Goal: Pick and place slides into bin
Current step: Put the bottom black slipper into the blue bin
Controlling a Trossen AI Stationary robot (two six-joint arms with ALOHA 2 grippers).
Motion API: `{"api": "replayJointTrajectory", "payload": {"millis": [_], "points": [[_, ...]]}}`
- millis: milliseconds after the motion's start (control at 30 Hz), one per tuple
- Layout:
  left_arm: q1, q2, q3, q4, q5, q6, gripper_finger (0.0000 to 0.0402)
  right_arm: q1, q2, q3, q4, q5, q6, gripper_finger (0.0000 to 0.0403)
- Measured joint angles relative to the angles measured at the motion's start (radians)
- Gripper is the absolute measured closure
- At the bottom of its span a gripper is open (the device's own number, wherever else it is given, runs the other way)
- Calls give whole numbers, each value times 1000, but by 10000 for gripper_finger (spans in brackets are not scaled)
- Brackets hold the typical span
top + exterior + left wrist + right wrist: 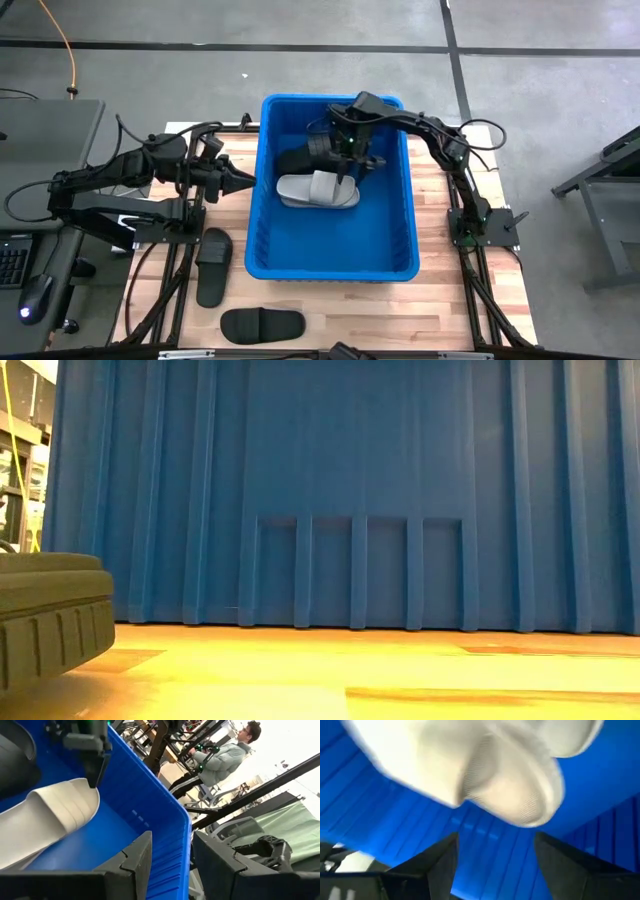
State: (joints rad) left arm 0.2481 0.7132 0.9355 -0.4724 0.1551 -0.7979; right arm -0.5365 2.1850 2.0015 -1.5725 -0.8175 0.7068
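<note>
Black slide (50,615) looms beside bin (350,490); right fingers (345,165) spread over grey slide (315,190); left fingers (243,183) empty, part-spread.

Even, bright overhead light falls on the pale wooden table (330,305), shadows soft. In the right wrist view the light grey ribbed slide sandal (485,775) is smeared by blur. Daylight behind the seated person (225,755) washes out to white glare.

Wooden table top (350,310), bare planks along near edge. Grey floor (560,90) crossed by dark lines. Orange cable (68,50) far left. Seated person (220,757) beyond table.
</note>
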Motion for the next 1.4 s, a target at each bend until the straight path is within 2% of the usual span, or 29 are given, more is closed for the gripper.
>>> {"api": "replayJointTrajectory", "payload": {"millis": [300, 400, 667, 767, 933, 1133, 1400], "points": [[0, -12, 0, 30, 9, 0, 268, 19, -4, 359, 9, 6, 1, 158], [0, -14, 0, 29, 11, 0, 268, 43, -122, 271, 119, 17, 77, 158], [0, -14, 0, 29, 11, 0, 268, 172, -344, 229, 45, 254, 106, 158], [0, -14, 0, 29, 11, 4, 268, 237, -415, 229, 60, 369, 162, 158], [0, -14, 0, 29, 22, -1, 268, 373, -499, 229, 133, 501, 270, 158], [0, -14, 0, 29, 28, -18, 268, 588, -528, 229, 218, 739, 414, 158], [0, -14, 0, 29, 35, -22, 268, 837, -480, 228, 224, 823, 568, 158]]}}
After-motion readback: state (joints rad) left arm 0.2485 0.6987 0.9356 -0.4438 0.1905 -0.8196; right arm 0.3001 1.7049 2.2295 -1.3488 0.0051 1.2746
